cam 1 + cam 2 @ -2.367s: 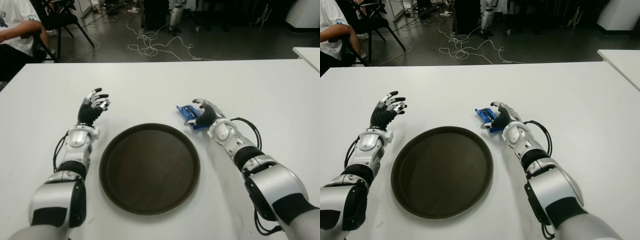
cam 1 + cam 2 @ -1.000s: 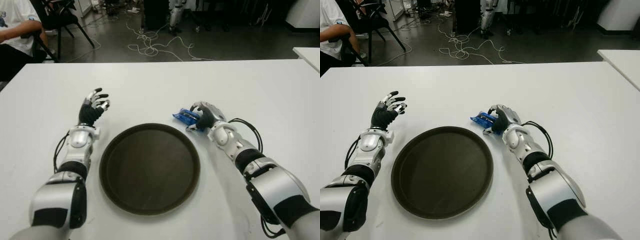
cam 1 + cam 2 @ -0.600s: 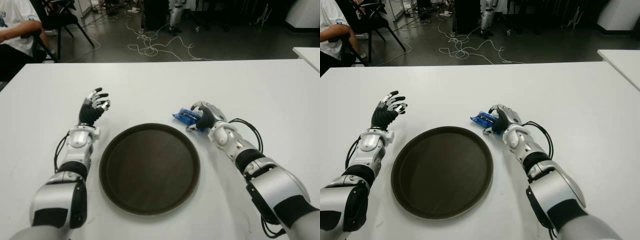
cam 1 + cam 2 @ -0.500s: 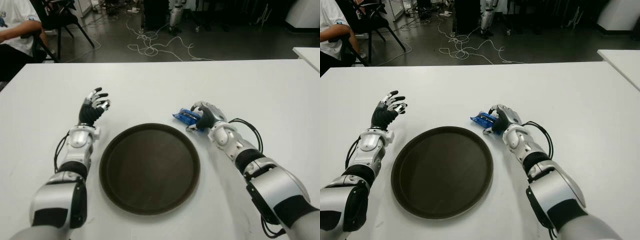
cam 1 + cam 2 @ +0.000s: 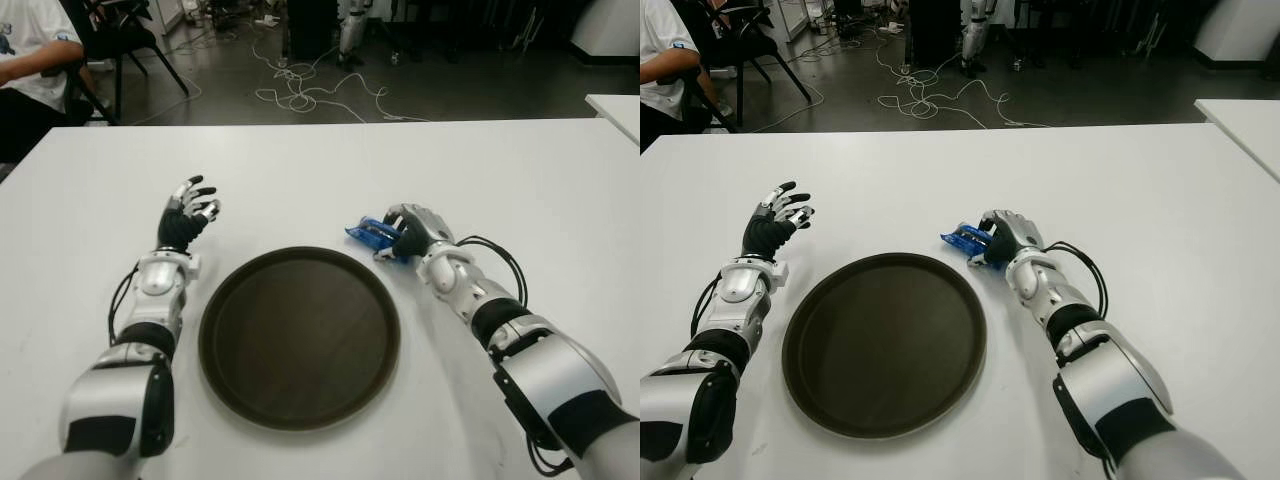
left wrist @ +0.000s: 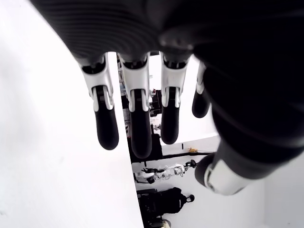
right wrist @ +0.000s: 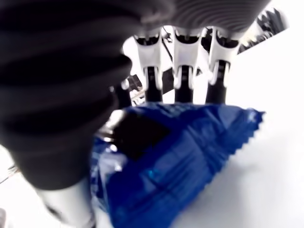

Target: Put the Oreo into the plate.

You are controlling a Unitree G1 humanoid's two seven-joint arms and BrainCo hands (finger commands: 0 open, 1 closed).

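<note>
The Oreo is a small blue packet (image 5: 372, 234) just beyond the far right rim of the round dark brown plate (image 5: 299, 336). My right hand (image 5: 405, 231) has its fingers curled over the packet and its thumb under it, as the right wrist view shows with the blue wrapper (image 7: 180, 156) pressed between them. The packet's free end points left toward the plate. My left hand (image 5: 188, 212) shows left of the plate, fingers spread and holding nothing; its fingertips (image 6: 135, 137) are bare in the left wrist view.
The white table (image 5: 320, 170) runs wide on all sides. A seated person (image 5: 30, 60) and a black chair (image 5: 120, 40) are beyond the far left corner. Cables (image 5: 310, 95) lie on the floor behind. Another white table's corner (image 5: 615, 108) shows at far right.
The right hand closed on the Oreo packet and shifted it slightly left toward the plate between 2.4 s and 1 s ago. Since then almost nothing has moved. The left hand stayed still.
</note>
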